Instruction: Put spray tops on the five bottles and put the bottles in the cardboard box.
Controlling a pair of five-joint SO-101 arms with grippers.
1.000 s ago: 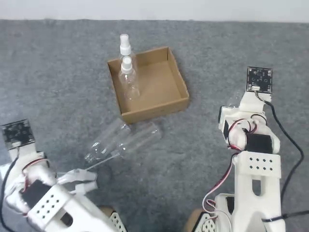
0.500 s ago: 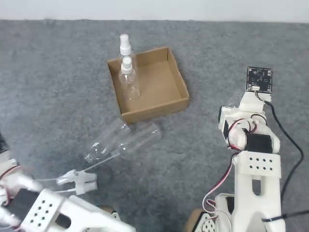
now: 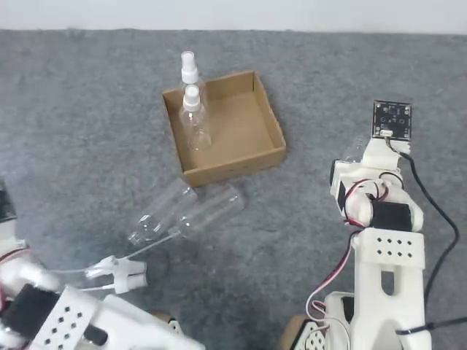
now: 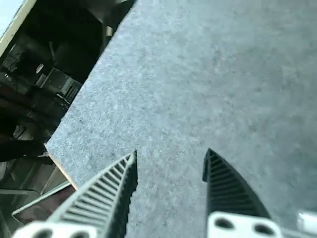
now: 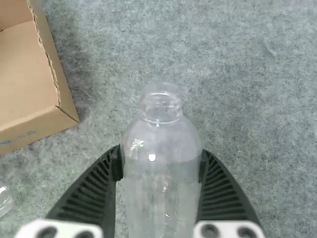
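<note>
Bottle [image 5: 159, 134], neck bare, gripped by right gripper [image 5: 159, 154], right of cardboard box [image 5: 29, 74]. Left gripper [image 4: 171, 154] spread, empty, over carpet [image 4: 198, 74] well left of box, close to table edge [image 4: 55, 154].

Step, judged: capping. Next needs a spray top [image 3: 120, 273], front-left of box. Room is free between box and bottle.

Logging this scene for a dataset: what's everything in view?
cardboard box: one, brown, mid-table.
capped bottles: two, clear with white tops, at the box's far left corner.
open bottles: two, clear, lying in front of the box.
spray tops: at least two, white, loose near the left arm.
carpet: grey, covers the table.
left hand: open, over bare carpet.
right hand: shut on a third open bottle.
</note>
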